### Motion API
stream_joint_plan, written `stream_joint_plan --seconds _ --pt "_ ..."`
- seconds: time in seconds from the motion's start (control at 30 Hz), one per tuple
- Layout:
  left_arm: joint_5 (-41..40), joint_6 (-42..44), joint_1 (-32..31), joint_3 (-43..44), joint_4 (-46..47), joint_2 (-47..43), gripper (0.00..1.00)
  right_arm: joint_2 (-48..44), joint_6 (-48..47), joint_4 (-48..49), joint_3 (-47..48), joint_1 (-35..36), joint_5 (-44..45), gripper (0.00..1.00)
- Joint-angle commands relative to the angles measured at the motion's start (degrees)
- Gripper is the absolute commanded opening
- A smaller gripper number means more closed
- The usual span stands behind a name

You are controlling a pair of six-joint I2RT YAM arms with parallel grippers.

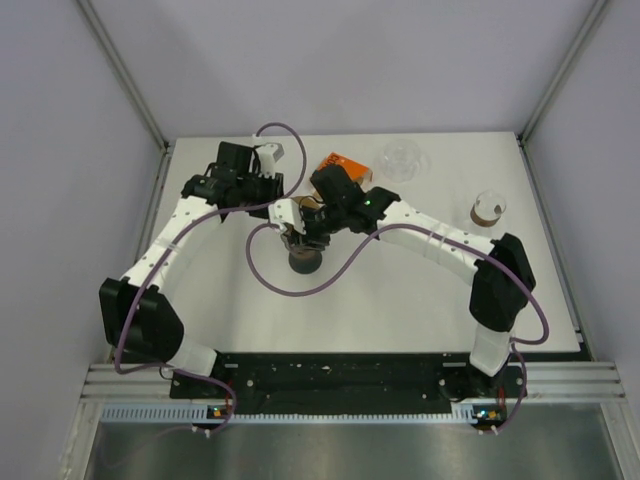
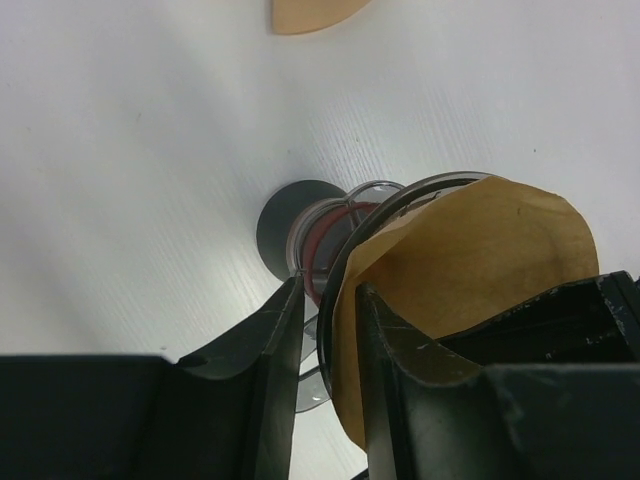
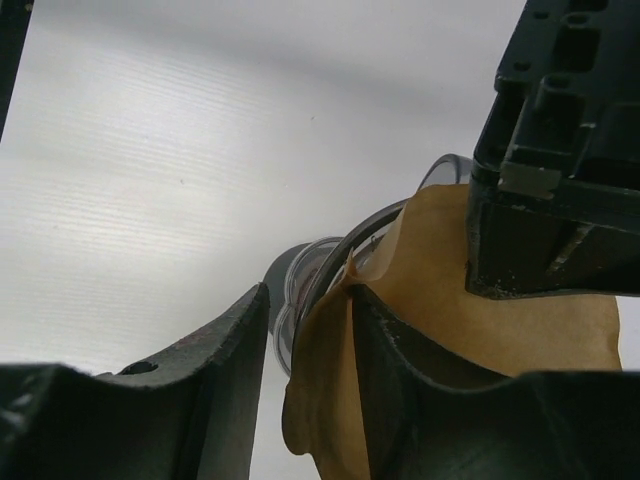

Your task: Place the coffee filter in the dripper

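Observation:
The dripper [image 1: 303, 260] is clear with a dark base and stands mid-table; it also shows in the left wrist view [image 2: 292, 225] and the right wrist view [image 3: 300, 275]. The brown paper coffee filter [image 2: 480, 260] sits in its cone, its edge above the rim, also in the right wrist view [image 3: 440, 290]. My left gripper [image 1: 289, 214] [image 2: 330, 290] straddles the rim, jaws narrowly apart, one finger [image 2: 385, 340] inside the filter and one outside. My right gripper [image 1: 313, 231] [image 3: 305, 300] straddles the rim from the other side, jaws open, one finger [image 3: 400, 380] pressed into the filter.
An orange packet [image 1: 335, 163] lies behind the grippers. A clear glass vessel [image 1: 403, 160] stands at the back. A small clear cup with a brown band [image 1: 487, 208] stands at the right. Another brown filter [image 2: 310, 12] lies on the table. Purple cables loop near the dripper.

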Motion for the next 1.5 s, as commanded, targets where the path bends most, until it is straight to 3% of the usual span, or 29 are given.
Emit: stream_joint_plan --seconds 0.0,0.1,0.23,0.47,0.57,0.67,0.8,0.93,1.1,1.2,1.47 --pt "-0.74 1.27 -0.78 2.15 -0.34 0.29 0.29 -1.41 3.26 2.26 1.51 -0.14 -2.69 0.43" --pt "-0.57 1.19 -0.78 2.32 -0.34 -0.06 0.22 -3.52 6.77 5.5 1.25 -1.1 -4.62 0.5" --pt "-0.92 1.27 -0.96 2.59 -0.34 -0.5 0.22 -6.86 11.96 11.92 -1.47 -2.95 -7.79 0.58" --pt "-1.18 1.45 -1.31 2.32 -0.25 -0.68 0.19 -13.45 16.97 19.31 -7.01 -4.71 -11.22 0.64" --pt "-1.09 1.45 -1.4 2.15 -0.16 -0.94 0.19 -15.3 25.28 22.56 -7.98 -6.02 -10.96 0.66" --pt "-1.18 1.45 -1.4 2.06 -0.07 -1.03 0.18 -15.05 37.41 24.76 -6.93 -8.83 -7.46 0.66" --pt "-1.01 1.54 -1.57 1.71 0.28 -1.38 0.18 -12.94 46.66 23.8 -6.31 -11.3 0.71 0.67" --pt "-1.09 1.8 -1.66 1.27 0.72 -1.91 0.18 -10.39 49.14 21.25 -5.7 -11.39 7.58 0.69" --pt "-1.0 1.89 -1.75 1.09 0.89 -2.0 0.18 -6.88 51.08 20.2 -4.56 -11.39 8.64 0.7" --pt "-1.09 1.89 -1.75 1.09 0.89 -1.82 0.18 -4.41 51.26 19.14 -2.8 -11.39 7.59 0.66" --pt "-0.65 1.8 -1.83 1.18 1.07 -1.65 0.19 0.51 49.5 17.12 -0.25 -11.3 1.96 0.37"
